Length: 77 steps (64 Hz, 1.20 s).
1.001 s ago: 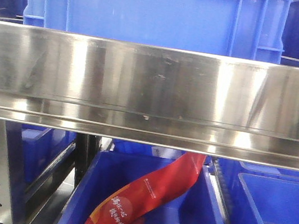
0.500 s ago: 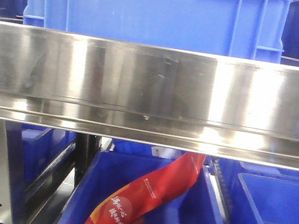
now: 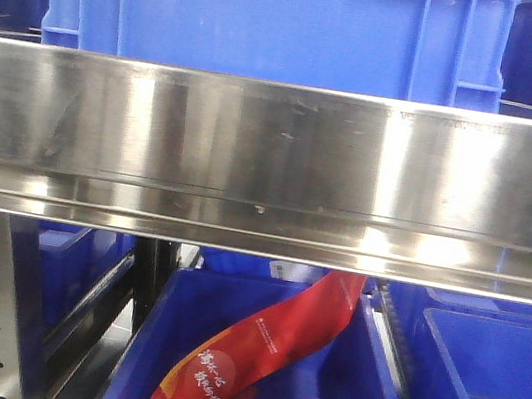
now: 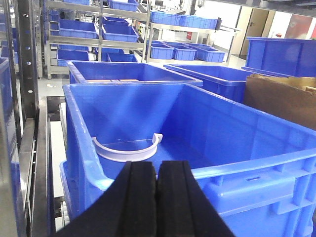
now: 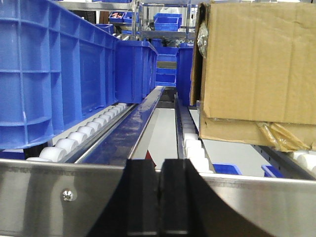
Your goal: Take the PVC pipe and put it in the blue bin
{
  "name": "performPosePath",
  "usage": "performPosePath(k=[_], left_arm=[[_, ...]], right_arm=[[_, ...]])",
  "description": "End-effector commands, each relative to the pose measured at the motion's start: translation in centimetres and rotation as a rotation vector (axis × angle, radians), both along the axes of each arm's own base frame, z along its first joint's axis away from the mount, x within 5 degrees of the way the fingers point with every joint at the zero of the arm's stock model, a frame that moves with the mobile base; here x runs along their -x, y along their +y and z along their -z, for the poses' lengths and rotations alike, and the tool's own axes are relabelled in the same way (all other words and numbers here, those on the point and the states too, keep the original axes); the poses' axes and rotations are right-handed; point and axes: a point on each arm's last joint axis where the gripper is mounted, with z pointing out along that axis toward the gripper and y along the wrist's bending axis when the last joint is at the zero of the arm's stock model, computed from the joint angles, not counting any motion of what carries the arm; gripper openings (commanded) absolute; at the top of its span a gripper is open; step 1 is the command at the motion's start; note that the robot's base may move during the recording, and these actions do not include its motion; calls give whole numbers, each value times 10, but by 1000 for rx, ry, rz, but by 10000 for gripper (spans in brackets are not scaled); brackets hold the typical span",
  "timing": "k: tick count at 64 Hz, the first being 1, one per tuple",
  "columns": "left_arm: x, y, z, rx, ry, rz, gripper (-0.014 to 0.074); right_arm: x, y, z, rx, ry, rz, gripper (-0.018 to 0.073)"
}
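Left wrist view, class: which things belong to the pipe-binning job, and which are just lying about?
Job:
white plastic half-ring PVC pipe
large blue plastic bin holding it
shut left claw

Lying about:
brown cardboard box
blue crates on metal shelving

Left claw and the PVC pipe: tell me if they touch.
Apart. The left wrist view shows the left claw shut outside the bin wall, with the PVC pipe lying inside beyond it.
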Motion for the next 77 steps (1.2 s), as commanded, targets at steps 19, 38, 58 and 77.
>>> performPosePath(k=[19,38,58,77], left_arm=[[1,2,-2,17,-19,-9,-111],[1,2,-2,17,-19,-9,-111],[1,2,-2,17,-19,-9,-111],[10,10,7,-128,-71,-31,-111]], right_arm=[[0,-1,-2,29,-19,12,-167],[0,-1,-2,30,-24,12,-167],[0,-1,-2,30,-24,12,-167],[0,-1,-2,30,-24,12,-167]])
